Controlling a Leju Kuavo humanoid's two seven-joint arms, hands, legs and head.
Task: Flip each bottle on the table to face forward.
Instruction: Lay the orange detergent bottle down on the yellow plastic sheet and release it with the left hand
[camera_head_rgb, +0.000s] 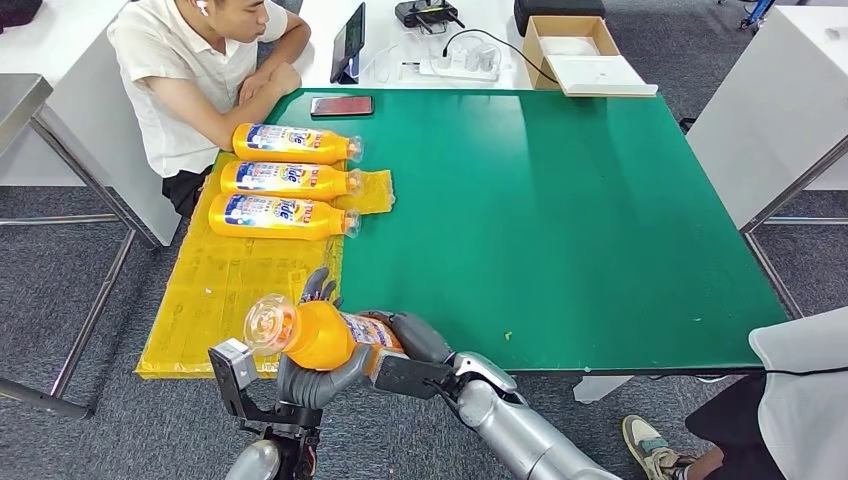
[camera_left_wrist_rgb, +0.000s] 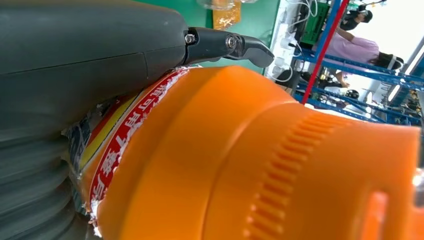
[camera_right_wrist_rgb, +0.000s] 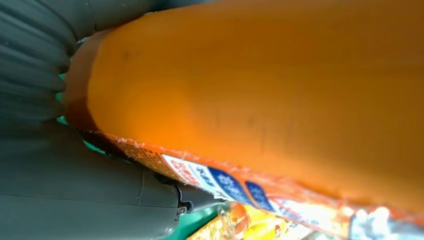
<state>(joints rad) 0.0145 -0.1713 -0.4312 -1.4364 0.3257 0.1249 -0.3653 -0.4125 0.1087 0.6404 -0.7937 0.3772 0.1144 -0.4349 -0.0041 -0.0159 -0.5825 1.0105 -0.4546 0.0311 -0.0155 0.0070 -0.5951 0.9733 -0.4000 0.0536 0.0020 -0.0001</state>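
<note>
An orange bottle with a clear cap hangs above the table's near left edge, cap pointing left. My left hand grips its shoulder from below, and my right hand holds its labelled base end. The bottle's orange neck and red label edge show close up in the left wrist view, with a dark finger over it. Its body and blue label show in the right wrist view. Three more orange bottles lie side by side on the yellow sheet, labels up, caps to the right.
A person in a white shirt sits at the table's far left corner. A phone lies at the far edge of the green table. A tablet, cables and a cardboard box are beyond. Another person's shoe is at lower right.
</note>
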